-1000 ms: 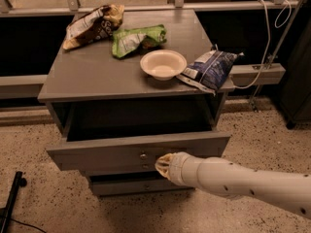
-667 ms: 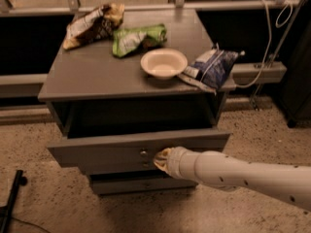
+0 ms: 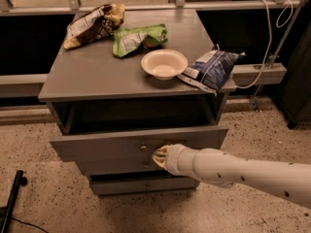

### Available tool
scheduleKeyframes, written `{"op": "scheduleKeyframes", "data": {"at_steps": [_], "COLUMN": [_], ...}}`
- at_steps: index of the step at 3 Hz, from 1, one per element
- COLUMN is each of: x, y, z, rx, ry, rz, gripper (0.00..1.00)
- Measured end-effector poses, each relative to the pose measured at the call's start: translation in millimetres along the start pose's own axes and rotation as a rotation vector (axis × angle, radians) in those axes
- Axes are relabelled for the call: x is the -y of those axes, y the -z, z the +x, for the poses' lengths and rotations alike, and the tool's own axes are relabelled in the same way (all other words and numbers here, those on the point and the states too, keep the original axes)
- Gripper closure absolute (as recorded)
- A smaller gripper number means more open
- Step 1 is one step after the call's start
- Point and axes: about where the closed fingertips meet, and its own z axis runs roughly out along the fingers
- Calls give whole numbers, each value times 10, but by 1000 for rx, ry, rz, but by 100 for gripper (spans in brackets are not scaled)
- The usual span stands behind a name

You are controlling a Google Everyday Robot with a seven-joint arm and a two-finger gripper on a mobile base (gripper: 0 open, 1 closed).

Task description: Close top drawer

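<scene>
Pincer (image 3: 159, 158) — still against top drawer (image 3: 97, 147)

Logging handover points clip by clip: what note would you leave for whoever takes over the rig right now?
Claw: low at the front panel of the top drawer, just right of its knob; contact cannot be confirmed.
Top drawer: pulled out from the cabinet, with its front well forward of the frame.
Done: arm is lined up at the panel.
Left: push the drawer straight in until the front sits flush.

No legible text anywhere.
</scene>
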Motion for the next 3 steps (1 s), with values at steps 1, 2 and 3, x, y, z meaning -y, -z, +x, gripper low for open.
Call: {"op": "scheduleKeyframes", "data": {"at_steps": [1, 2, 3], "x": [104, 176, 275], "y": [-130, -262, -319], "z": [25, 47, 13], "rx": [8, 15, 22], "ry": [-4, -3, 3], "rz": [5, 3, 11], "gripper": [100, 100, 100]}}
